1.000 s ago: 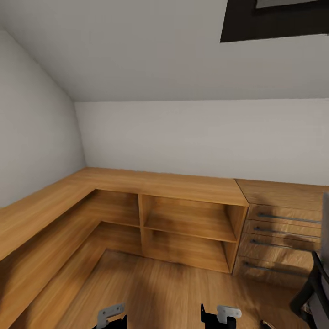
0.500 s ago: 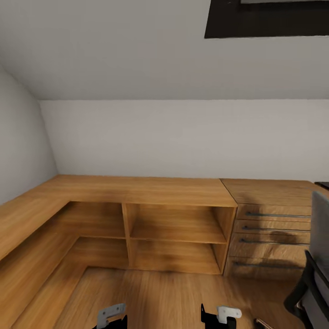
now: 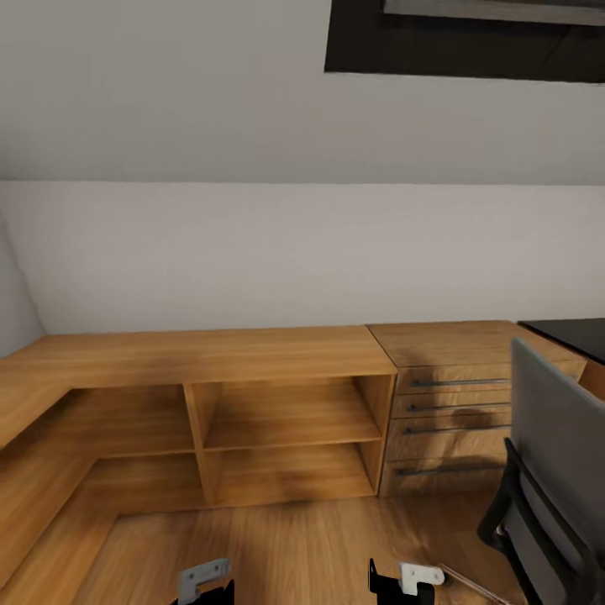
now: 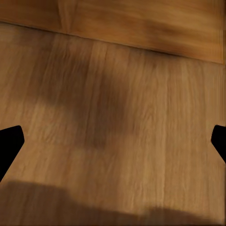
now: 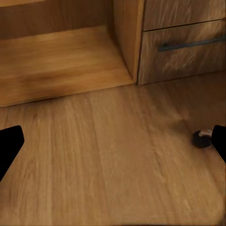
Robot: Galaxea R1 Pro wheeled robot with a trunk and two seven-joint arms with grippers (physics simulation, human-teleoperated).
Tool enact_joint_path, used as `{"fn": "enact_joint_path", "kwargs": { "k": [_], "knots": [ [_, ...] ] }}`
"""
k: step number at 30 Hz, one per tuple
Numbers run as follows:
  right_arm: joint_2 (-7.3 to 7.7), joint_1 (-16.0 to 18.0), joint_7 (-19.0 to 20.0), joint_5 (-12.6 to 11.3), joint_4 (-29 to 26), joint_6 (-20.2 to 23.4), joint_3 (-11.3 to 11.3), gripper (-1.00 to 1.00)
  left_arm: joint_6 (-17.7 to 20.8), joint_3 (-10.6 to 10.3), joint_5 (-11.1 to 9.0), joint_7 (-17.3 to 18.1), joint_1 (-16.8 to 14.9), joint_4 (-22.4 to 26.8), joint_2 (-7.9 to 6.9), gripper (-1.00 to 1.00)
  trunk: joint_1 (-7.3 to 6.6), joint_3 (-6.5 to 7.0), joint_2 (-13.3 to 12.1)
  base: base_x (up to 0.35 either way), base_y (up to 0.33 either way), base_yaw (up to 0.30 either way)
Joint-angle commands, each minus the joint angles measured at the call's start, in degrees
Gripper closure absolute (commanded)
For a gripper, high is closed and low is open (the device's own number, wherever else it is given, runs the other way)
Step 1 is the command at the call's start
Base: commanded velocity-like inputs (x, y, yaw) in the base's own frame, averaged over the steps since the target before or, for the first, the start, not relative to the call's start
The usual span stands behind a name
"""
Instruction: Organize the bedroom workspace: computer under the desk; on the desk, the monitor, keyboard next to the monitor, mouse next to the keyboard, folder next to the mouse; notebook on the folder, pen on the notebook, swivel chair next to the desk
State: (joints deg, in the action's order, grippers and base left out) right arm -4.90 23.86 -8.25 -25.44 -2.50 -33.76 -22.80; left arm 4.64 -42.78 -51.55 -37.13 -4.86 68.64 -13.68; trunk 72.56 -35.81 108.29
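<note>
I'm in transit, nothing gripped. The swivel chair (image 3: 555,470) sits at the lower right of the head frame, grey back towards me, black armrest below it. A black corner of the desk (image 3: 567,334) pokes in at the right edge, just above the chair back. Monitor, keyboard, mouse, folder, notebook, pen and computer aren't where I can place them.

Left gripper (image 4: 113,141): fingertips at the far left and right edges of its wrist frame, so spread wide, bare wooden floor (image 4: 117,122) between. Right gripper (image 5: 113,141): same wide spread, empty.

Risks from here, my read:
- The chair is close on my right. If I swing the base or right arm that way I could clip the armrest and roll the chair off on its casters, folder with it if it's on the seat. I can't see the seat.
- The shelf unit (image 3: 286,420) and drawer chest (image 3: 454,403) are straight ahead; driving forward blind puts the low arms into them.

View differences: the right wrist camera catches a small dark caster (image 5: 203,138) on the floor near the right fingertip, plus a drawer handle (image 5: 193,44) close up. The head view gives the chair back and desk corner.
</note>
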Motion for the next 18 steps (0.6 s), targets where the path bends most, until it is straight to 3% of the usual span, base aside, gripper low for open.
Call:
{"fn": "enact_joint_path", "kwargs": {
  "k": [1,7,18],
  "knots": [
    [-0.02,0.05,-0.37,-0.23,0.04,-0.1,-0.49,-1.0,0.19,-0.16,-0.13,-0.4,-0.06,0.09,-0.06,-1.0,-0.01,-0.06,0.03,0.002,0.0,-0.291],
    [-0.01,0.05,-0.37,-0.23,0.04,-0.16,-0.49,-1.0,0.19,-0.14,-0.08,-0.4,-0.06,-0.22,-0.05,-1.0,-0.01,-0.06,0.03,0.125,0.152,-0.292],
    [-0.02,0.05,-0.37,-0.23,0.04,-0.09,-0.49,-1.0,0.19,-0.11,-0.05,-0.4,-0.06,-0.26,0.18,-1.0,-0.01,-0.06,0.03,0.16,0.281,-0.292]
  ]
}}
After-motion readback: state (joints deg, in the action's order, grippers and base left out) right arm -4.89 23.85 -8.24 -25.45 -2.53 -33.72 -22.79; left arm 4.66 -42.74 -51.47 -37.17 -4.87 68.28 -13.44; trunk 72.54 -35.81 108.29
